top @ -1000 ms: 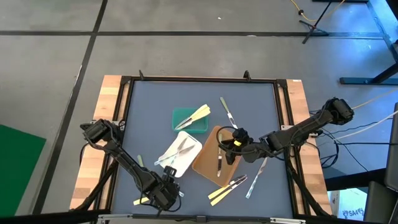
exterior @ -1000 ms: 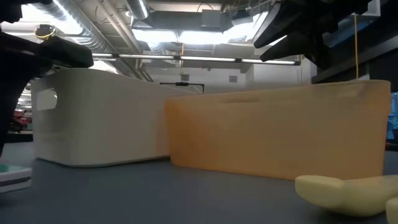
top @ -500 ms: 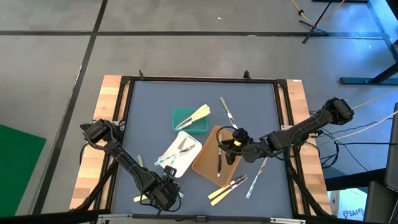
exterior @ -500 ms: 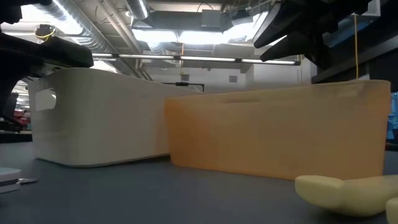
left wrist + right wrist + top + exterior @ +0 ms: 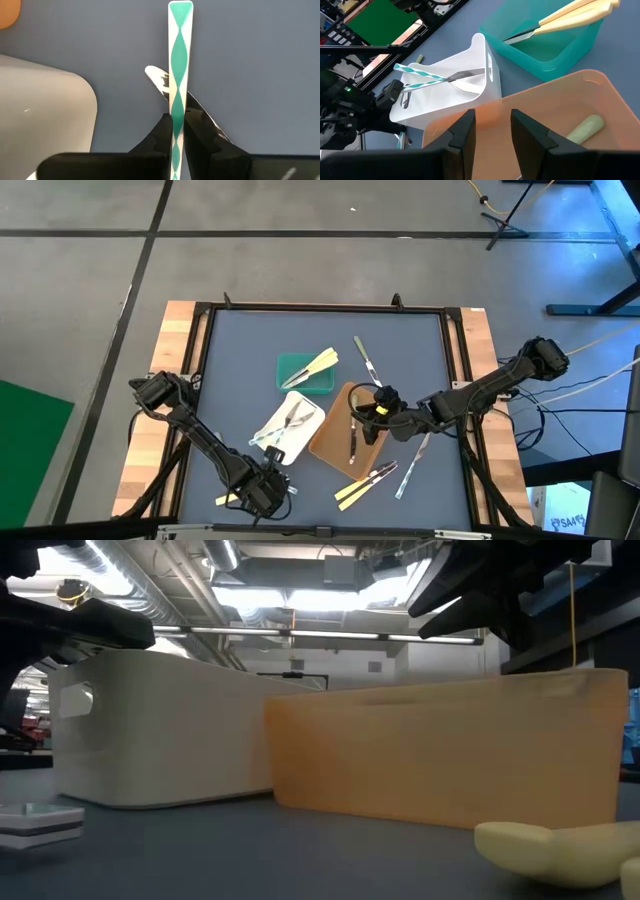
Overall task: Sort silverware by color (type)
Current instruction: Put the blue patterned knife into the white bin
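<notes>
Fingers (image 5: 162, 135) of my left gripper (image 5: 178, 131) are pinched tight on the handle of a teal-and-white striped utensil (image 5: 179, 60), held at the table's near edge with a metal blade (image 5: 159, 82) lying just behind it on the grey mat. Nearest loose pieces are a cream-yellow one (image 5: 226, 500) beside that gripper and a cream pair (image 5: 352, 492) with a dark-tipped one (image 5: 380, 473) and a pale one (image 5: 412, 464) toward the right. Next out, the white tray (image 5: 289, 426) holds striped utensils like mine, so I judge this one belongs there. The brown tray (image 5: 341, 442) holds an olive-handled piece (image 5: 584, 127), and my right gripper (image 5: 493, 131) hangs over it with its fingers parted, holding nothing that I can see. Farther on, the green tray (image 5: 303, 373) carries cream-handled ones (image 5: 322, 361), and a lone utensil (image 5: 367, 361) lies beyond. By my reckoning I am roughly halfway, with the scattered pieces left to sort.
</notes>
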You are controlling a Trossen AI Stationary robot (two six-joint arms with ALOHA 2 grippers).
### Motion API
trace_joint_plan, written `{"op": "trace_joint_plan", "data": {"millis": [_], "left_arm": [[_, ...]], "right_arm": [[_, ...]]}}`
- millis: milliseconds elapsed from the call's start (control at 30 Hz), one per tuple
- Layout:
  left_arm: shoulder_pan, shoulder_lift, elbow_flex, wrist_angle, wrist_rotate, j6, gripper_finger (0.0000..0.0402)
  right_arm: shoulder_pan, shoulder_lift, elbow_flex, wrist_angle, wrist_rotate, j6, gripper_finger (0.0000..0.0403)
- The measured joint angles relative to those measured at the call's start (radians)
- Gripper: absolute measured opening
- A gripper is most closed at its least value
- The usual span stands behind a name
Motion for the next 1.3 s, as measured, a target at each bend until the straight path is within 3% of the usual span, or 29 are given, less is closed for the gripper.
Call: {"op": "trace_joint_plan", "data": {"millis": [800,1300], "left_arm": [[-0.001,0.006,0.182,-0.111,0.014,0.002,0.0023],[0.008,0.002,0.408,-0.180,0.002,0.002,0.0023]], "right_arm": [[0.000,0.000,0.000,0.013,0.000,0.000,0.0111],[0.000,0.000,0.000,0.106,-0.111,0.000,0.0111]]}}
